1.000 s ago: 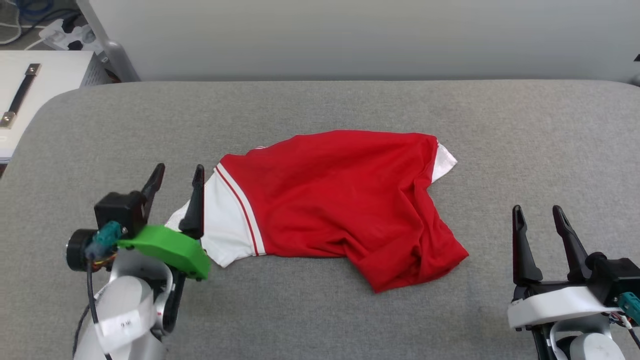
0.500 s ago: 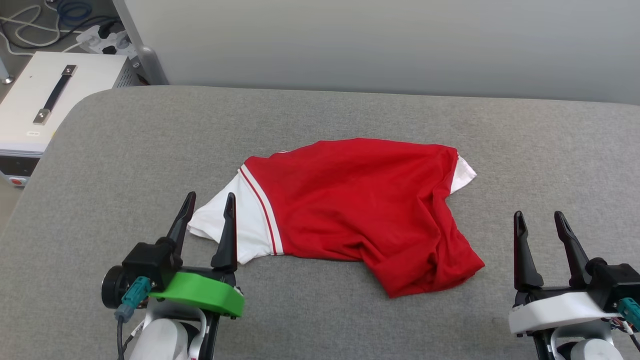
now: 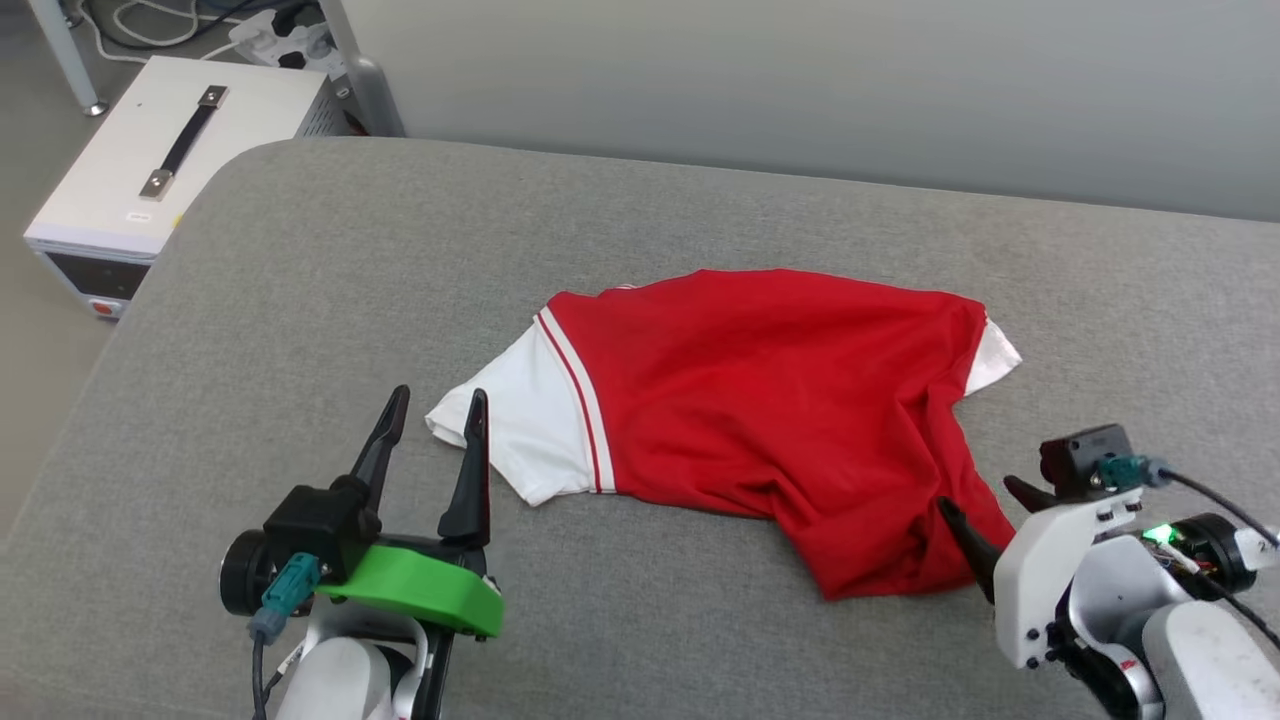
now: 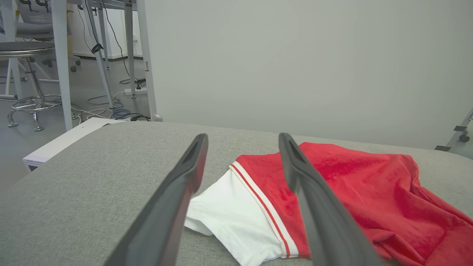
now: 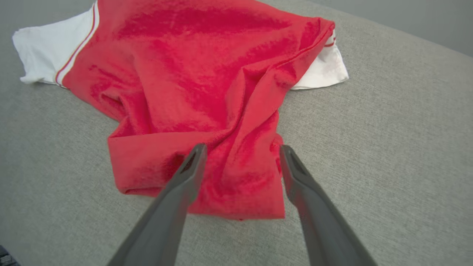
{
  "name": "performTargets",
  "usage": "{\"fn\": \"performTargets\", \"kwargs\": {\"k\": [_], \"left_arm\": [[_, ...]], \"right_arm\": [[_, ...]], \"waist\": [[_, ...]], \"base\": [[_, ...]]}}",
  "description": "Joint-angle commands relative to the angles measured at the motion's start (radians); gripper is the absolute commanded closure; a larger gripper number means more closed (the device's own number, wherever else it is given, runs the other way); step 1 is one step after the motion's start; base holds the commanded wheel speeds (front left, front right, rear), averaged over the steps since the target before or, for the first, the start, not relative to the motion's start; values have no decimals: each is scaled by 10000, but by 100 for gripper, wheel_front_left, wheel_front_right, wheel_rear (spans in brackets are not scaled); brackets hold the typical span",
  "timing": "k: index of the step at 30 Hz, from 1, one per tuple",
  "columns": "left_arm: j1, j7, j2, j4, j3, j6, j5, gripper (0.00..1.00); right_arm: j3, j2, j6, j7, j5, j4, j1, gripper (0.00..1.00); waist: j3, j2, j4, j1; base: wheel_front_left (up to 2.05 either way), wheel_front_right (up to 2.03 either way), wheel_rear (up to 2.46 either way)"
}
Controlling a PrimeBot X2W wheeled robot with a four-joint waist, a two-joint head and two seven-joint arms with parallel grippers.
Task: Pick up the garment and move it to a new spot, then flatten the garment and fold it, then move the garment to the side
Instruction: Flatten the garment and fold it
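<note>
The garment (image 3: pixel 760 400) lies crumpled on the grey padded table (image 3: pixel 300 260), red side up with no print showing. One white sleeve (image 3: pixel 520 430) sticks out at its left and another (image 3: pixel 995 355) at its right. My left gripper (image 3: pixel 438 400) is open, fingers pointing up at the left sleeve's edge, holding nothing. In the left wrist view the left gripper (image 4: pixel 242 138) frames the sleeve (image 4: pixel 229 214) beyond its tips. My right gripper (image 3: pixel 980 500) is open and tilted inward at the garment's lower right hem. The right wrist view has the right gripper (image 5: pixel 242 147) spread just over that bunched hem (image 5: pixel 221 184).
A white box with a black handle (image 3: pixel 170 160) stands on the floor past the table's left edge, with cables and a power strip (image 3: pixel 280 35) behind it. A grey wall (image 3: pixel 800 80) runs along the far edge. A stool (image 4: pixel 26 48) and table legs stand far left.
The head view has panned, shifting the whole picture. My right arm has turned inward and tipped its gripper down to the garment's lower right hem. The left gripper has drawn back a little.
</note>
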Motion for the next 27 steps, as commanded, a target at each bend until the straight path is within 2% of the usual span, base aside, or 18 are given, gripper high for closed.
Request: {"fn": "performTargets", "kwargs": {"k": [1, 7, 14, 15, 16, 17, 22, 27], "left_arm": [[-121, -58, -71, 58, 31, -75, 80, 0], [-213, -58, -144, 126, 45, -147, 159, 0], [-347, -58, -195, 164, 38, -196, 224, 0], [-358, -58, -201, 178, 39, -201, 229, 0], [-363, -58, -205, 190, 42, -205, 234, 0], [-364, -58, -210, 204, 50, -210, 240, 0], [-274, -58, -226, 320, 101, -222, 271, 0], [-105, -58, -236, 480, 77, -232, 326, 0]], "right_arm": [[32, -96, -11, 489, 264, 7, -307, 0], [5, -371, -11, 2150, 671, 511, -897, 0], [112, -318, -11, 2782, 735, 1400, -1146, 0], [177, -309, -11, 2832, 793, 1529, -1148, 53], [256, -323, -11, 2851, 825, 1592, -1155, 92], [356, -356, -11, 2835, 858, 1624, -1169, 100], [481, -512, -11, 2713, 1095, 1443, -1118, 100], [365, -573, -11, 2882, 1471, 381, -455, 100]], "waist": [[160, 0, 299, 0], [363, 0, 681, 0], [570, 0, 938, 0], [586, 0, 954, 0], [594, 0, 960, 0], [593, 0, 955, 0], [391, 0, 791, 0], [-96, 0, 557, 0]], "base": [[0, 0, 0], [0, 0, 0], [0, 0, 0], [0, 0, 0], [0, 0, 0], [0, 0, 0], [0, 0, 0], [0, 0, 0]]}}
